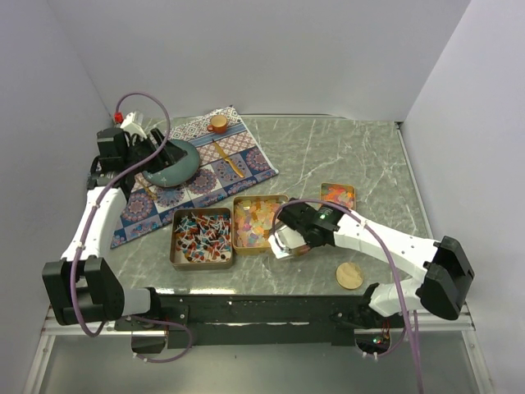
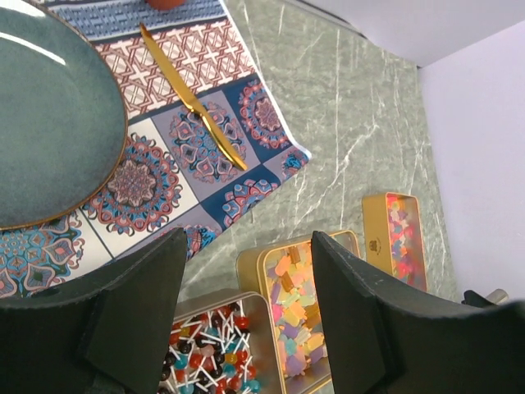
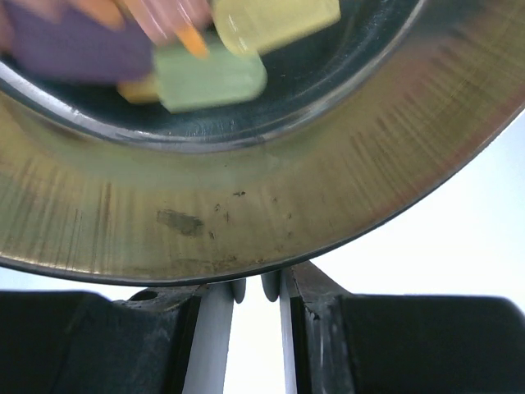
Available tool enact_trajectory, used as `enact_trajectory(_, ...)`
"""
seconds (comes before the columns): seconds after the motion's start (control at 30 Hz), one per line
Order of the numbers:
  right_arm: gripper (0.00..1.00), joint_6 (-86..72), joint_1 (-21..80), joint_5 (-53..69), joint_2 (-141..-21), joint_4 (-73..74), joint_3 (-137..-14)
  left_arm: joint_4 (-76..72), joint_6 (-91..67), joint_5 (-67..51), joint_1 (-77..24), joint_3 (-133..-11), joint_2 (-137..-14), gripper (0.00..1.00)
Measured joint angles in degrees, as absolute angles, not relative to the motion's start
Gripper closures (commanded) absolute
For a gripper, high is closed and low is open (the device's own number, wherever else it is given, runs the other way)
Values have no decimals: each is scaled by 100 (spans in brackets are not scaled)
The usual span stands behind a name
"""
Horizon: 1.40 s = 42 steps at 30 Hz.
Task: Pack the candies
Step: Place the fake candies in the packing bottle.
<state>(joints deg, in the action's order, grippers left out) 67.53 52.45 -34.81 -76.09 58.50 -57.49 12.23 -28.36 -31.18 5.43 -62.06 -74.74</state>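
Note:
Three gold tins hold the candies: red-white-black lollipops [image 1: 202, 236] [image 2: 205, 345], pale squares [image 1: 253, 222] [image 2: 299, 304], and bright pink-orange pieces [image 1: 337, 194] [image 2: 402, 238]. My right gripper [image 1: 289, 234] [image 3: 250, 295] is shut on the rim of a dish. Green, yellow and purple squares lie just inside that rim. My left gripper [image 1: 152, 156] [image 2: 248, 238] hangs open and empty above the patterned mat, beside the plate.
A dark green plate [image 1: 176, 160] [image 2: 49, 123], a gold knife [image 1: 232, 164] [image 2: 193, 103] and a small orange cup [image 1: 218, 123] rest on the patterned mat [image 1: 250, 152]. A round cork disc [image 1: 349, 276] lies near the front edge, by the right arm.

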Motion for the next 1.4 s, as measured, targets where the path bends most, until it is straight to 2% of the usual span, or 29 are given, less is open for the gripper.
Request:
enact_trajectory(0.8, 100, 6458, 5988, -4259, -7863, 6506, -6007, 954, -2978, -3162, 543, -5924, -6871, 32)
enact_trajectory(0.97, 100, 6289, 6023, -4270, -7863, 6788, -6125, 919, -3030, -3341, 526, -5907, -6871, 28)
enact_trajectory(1.1, 100, 5983, 5916, -4023, -7883, 7050, -6700, 943, -2961, -3728, 373, -5905, -6879, 24)
enact_trajectory(1.2, 100, 5631, 5616, -3588, -8068, 7144, -7612, 969, -2945, -4320, 261, -5905, -6941, 24)
enact_trajectory(1.3, 100, 5393, 5325, -3253, -8296, 7081, -8337, 972, -2985, -4871, 154, -5905, -7091, 32)
enact_trajectory(1.33, 100, 5306, 5203, -3109, -8431, 7052, -8637, 974, -3020, -5024, 117, -5907, -7150, 43)
enact_trajectory(1.4, 100, 5162, 5072, -2884, -8665, 6976, -9002, 969, -3142, -5240, 16, -5929, -7266, 54)
